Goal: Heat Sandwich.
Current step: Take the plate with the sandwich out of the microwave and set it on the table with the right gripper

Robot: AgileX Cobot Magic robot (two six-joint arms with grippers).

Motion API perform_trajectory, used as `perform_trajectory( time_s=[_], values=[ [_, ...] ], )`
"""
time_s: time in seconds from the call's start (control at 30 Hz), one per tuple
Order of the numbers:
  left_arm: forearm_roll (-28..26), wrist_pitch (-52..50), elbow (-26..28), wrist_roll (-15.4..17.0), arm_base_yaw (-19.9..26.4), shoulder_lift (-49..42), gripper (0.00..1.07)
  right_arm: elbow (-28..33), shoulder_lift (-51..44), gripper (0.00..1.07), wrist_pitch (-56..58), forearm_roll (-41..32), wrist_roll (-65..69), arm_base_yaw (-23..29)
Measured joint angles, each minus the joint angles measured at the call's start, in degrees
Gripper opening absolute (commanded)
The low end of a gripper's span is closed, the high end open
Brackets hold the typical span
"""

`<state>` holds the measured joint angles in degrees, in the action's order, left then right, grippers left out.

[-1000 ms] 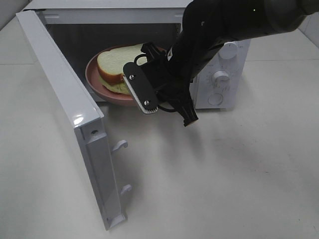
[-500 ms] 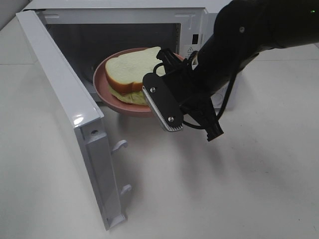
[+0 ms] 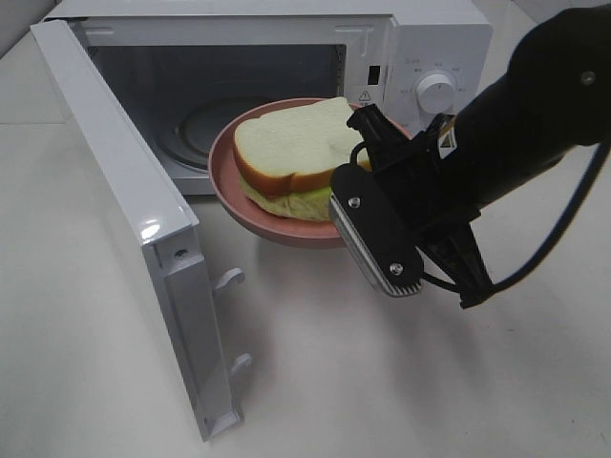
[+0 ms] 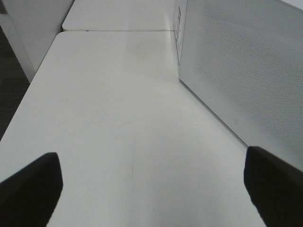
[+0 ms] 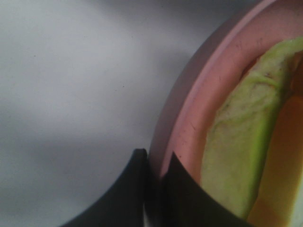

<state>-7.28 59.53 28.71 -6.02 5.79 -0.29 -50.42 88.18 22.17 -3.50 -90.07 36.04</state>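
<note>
The white microwave door (image 3: 124, 219) stands swung wide. The left gripper (image 4: 151, 182) waits with jaws spread, holding nothing. The thick white-bread sandwich (image 3: 291, 157) rides the round pink plate (image 3: 229, 176) before the microwave cavity (image 3: 181, 105), the right gripper (image 5: 154, 163) pinching the plate's rim. A one-edge pinch could let the plate tip; bare white tabletop (image 3: 382, 382) lies below.

The sandwich (image 3: 291, 153), thick white bread with tan crust and pale green filling, lies flat on the pink plate (image 3: 234, 186) I hold.
</note>
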Motion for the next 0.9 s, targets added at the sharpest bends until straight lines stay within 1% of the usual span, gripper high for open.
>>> perform_trajectory(
  time_s=[0.07, 0.2, 0.23, 0.33, 0.37, 0.4, 0.5, 0.77, 0.9],
  values=[
    [0.00, 0.00, 0.00, 0.00, 0.00, 0.00, 0.98, 0.80, -0.92, 0.00, 0.00, 0.00, 0.06, 0.00],
    [0.00, 0.00, 0.00, 0.00, 0.00, 0.00, 0.98, 5.21, -6.02, 0.00, 0.00, 0.06, 0.23, 0.00],
    [0.00, 0.00, 0.00, 0.00, 0.00, 0.00, 0.98, 5.21, -6.02, 0.00, 0.00, 0.06, 0.23, 0.00],
    [0.00, 0.00, 0.00, 0.00, 0.00, 0.00, 0.98, 7.39, -8.14, 0.00, 0.00, 0.06, 0.40, 0.00],
    [0.00, 0.00, 0.00, 0.00, 0.00, 0.00, 0.98, 8.94, -9.63, 0.00, 0.06, 0.06, 0.74, 0.00],
    [0.00, 0.00, 0.00, 0.00, 0.00, 0.00, 0.98, 8.94, -9.63, 0.00, 0.06, 0.06, 0.74, 0.00],
    [0.00, 0.00, 0.00, 0.00, 0.00, 0.00, 0.98, 11.46, -12.95, 0.00, 0.11, 0.06, 1.60, 0.00],
    [0.00, 0.00, 0.00, 0.00, 0.00, 0.00, 0.98, 14.73, -17.59, 0.00, 2.29, 0.52, 2.23, 0.00],
    [0.00, 0.00, 0.00, 0.00, 0.00, 0.00, 0.98, 15.87, -19.94, 0.00, 3.90, 2.75, 5.39, 0.00]
  ],
)
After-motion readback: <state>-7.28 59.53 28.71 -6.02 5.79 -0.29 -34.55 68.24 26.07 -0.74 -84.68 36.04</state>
